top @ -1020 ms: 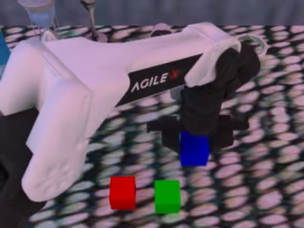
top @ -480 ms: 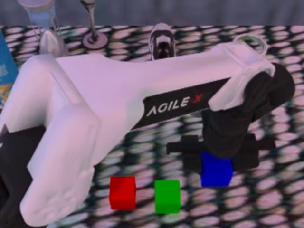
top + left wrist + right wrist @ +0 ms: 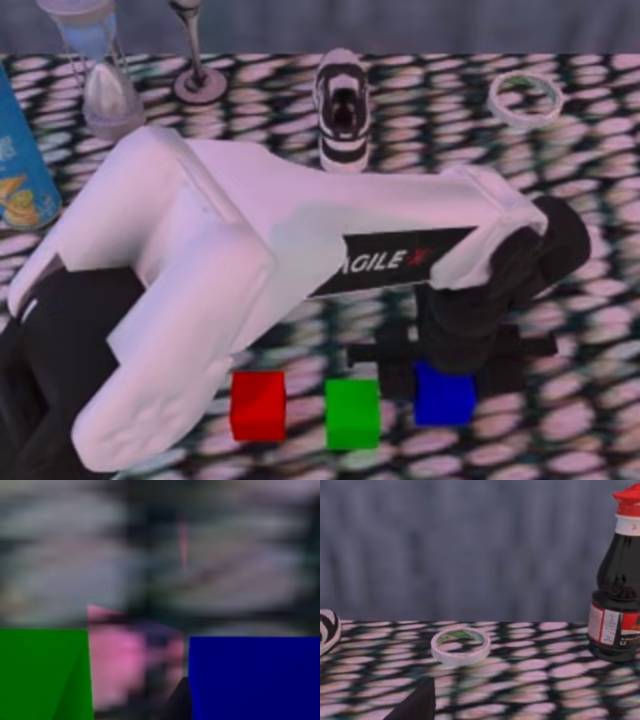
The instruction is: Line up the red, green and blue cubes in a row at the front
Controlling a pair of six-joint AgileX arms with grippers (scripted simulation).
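Near the front edge of the table, the left gripper pinches the blue cube between its fingers and holds it just beside the green cube, with the red cube on the far side of the green one. The blue cube seems a little behind the line of the other two. To finish well, I would bring it level with them, keep an equal gap, set it flat, then spread the fingers without pushing the green cube. The right arm is out of the top view.

The left arm wore a bulky white shell with rounded edges. A black strip on it carried white "AGILE" lettering and a red X. Its wrist and gripper were matte black.
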